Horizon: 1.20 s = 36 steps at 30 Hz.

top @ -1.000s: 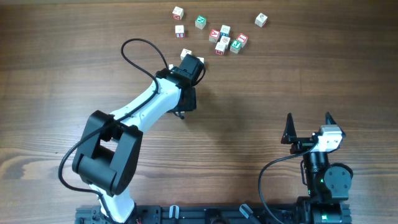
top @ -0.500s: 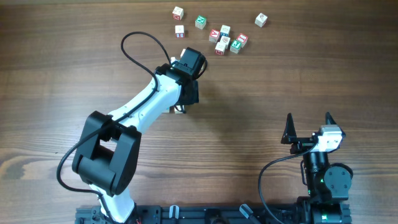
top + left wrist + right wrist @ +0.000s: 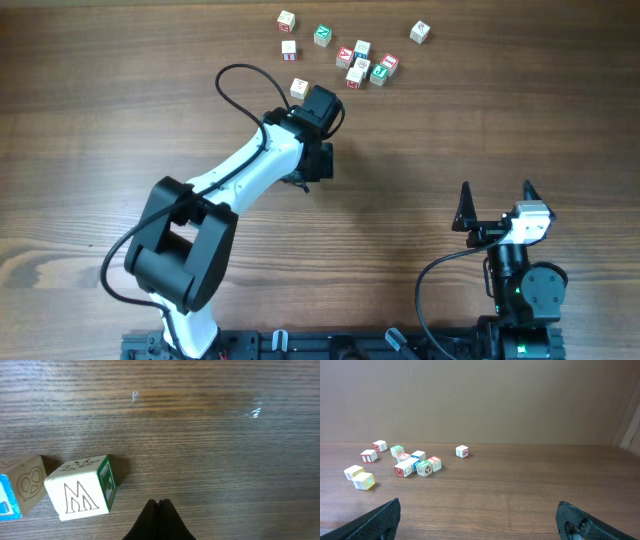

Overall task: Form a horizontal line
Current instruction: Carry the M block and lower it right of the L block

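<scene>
Small wooden letter cubes lie scattered at the far side of the table; no horizontal line of cubes shows in any view. A loose cluster (image 3: 365,62) sits at the top centre. My left gripper (image 3: 322,102) hangs low over the table just right of a pale cube (image 3: 298,88). In the left wrist view this gripper (image 3: 159,503) is shut with nothing between its fingers. An "M" cube with a green side (image 3: 82,491) lies just to its left, touching a cube with a blue face (image 3: 20,492). My right gripper (image 3: 497,200) stays open near the front right, far from all cubes.
Single cubes lie at the back: one white (image 3: 287,19), one with red (image 3: 289,48), one green-faced (image 3: 322,36) and one far right (image 3: 420,32). The left arm's black cable (image 3: 235,85) loops above the table. From the right wrist, two cubes farther back than the left gripper (image 3: 359,476) show at the left.
The left gripper has closed on nothing and shifted slightly right. One cube beside it is now hidden under the wrist in the overhead view. The right arm has not moved.
</scene>
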{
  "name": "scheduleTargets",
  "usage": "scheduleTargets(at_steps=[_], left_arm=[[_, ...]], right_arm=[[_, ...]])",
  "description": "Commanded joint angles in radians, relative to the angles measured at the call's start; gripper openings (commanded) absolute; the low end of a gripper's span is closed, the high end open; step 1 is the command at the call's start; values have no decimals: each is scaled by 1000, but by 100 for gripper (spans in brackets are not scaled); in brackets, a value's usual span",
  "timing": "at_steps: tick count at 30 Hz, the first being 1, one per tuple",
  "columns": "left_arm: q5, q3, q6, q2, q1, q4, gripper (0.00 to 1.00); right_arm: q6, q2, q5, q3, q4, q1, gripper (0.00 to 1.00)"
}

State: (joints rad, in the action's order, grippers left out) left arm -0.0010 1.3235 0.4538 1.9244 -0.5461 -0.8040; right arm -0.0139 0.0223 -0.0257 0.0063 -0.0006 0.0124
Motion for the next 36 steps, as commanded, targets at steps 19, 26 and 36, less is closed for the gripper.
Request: scheduleTargets(at_steps=[19,26,36], left_arm=[[-64,15,-4,41,-2,-23,4],[-64,15,-5,41,-2,-23,4],[-106,15,-7,41,-1,22,4]], right_arm=[[-11,-5,-10,-1,3,2,100],[-12,-5,-10,-1,3,2,100],[-12,-5,-10,-1,3,2,100]])
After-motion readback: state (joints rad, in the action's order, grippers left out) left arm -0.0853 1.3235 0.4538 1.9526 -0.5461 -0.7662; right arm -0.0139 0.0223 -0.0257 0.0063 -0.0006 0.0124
